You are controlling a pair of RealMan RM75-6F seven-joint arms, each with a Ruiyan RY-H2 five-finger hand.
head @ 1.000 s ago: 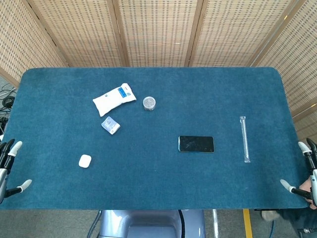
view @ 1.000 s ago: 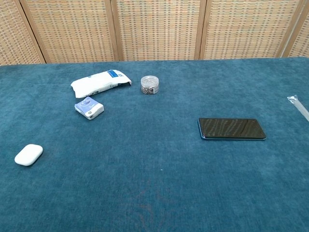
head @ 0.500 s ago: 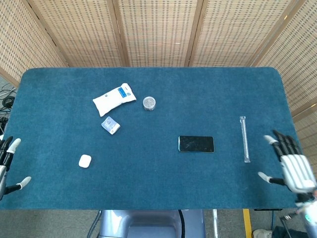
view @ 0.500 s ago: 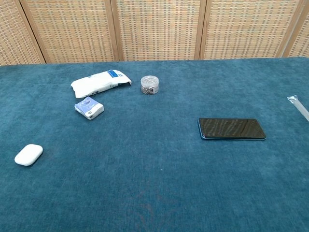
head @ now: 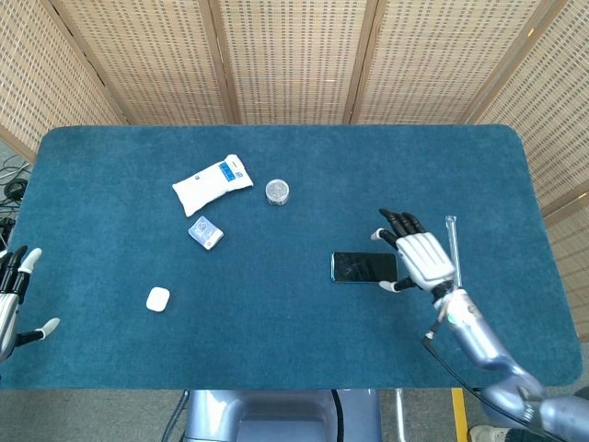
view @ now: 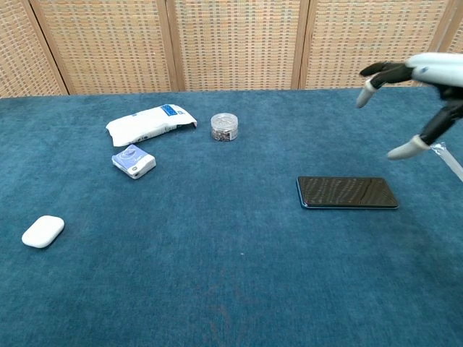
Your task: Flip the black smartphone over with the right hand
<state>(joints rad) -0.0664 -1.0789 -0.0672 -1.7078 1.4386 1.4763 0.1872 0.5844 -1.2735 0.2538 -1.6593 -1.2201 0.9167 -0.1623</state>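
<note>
The black smartphone lies flat on the blue table, its long side running left to right. My right hand hovers above the phone's right end with fingers spread and nothing in it. In the chest view it hangs well above the table, apart from the phone. My left hand sits at the table's left edge, fingers apart and empty; the chest view does not show it.
A clear plastic tube lies right of the phone, beside my right hand. A white pouch, a small round jar, a small blue-white packet and a white earbud case lie on the table's left half.
My right hand has swung in from the table's right edge toward the left and now hovers over the phone's right end. The phone has stayed put; the left hand has moved slightly toward the table's far side.
</note>
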